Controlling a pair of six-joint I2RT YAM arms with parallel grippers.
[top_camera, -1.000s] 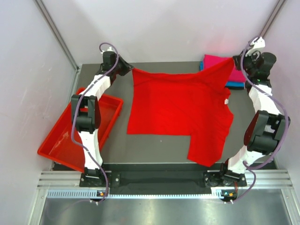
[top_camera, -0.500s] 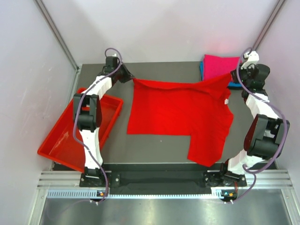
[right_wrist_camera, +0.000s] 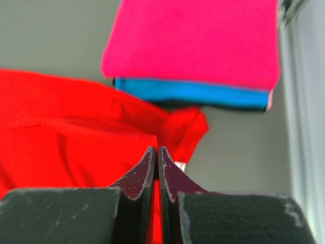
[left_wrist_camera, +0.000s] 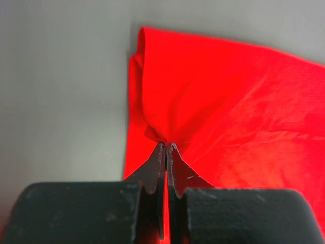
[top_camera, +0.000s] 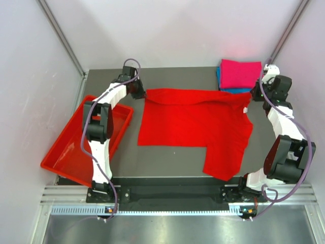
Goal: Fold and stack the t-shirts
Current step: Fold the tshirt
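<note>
The bright red t-shirt (top_camera: 193,124) lies spread across the dark table, its far edge folded into a low ridge. At the shirt's far left corner my left gripper (top_camera: 141,94) is shut on the cloth; in the left wrist view the red fabric (left_wrist_camera: 228,101) bunches at its fingertips (left_wrist_camera: 165,145). My right gripper (top_camera: 252,95) is shut on the far right corner, where the red cloth (right_wrist_camera: 66,112) runs up between its fingers (right_wrist_camera: 157,150). A folded magenta-pink t-shirt (top_camera: 240,72) rests on a folded teal-blue one (right_wrist_camera: 193,92) at the back right.
A rigid red plastic tray (top_camera: 66,152) sits tilted off the table's left edge beside the left arm. The folded stack (right_wrist_camera: 193,40) lies just beyond the right gripper. Grey walls enclose the table on the left, back and right.
Both grippers have come down and toward the near side, carrying the red shirt's far edge with them. That edge was lifted and taut and now lies low on the table.
</note>
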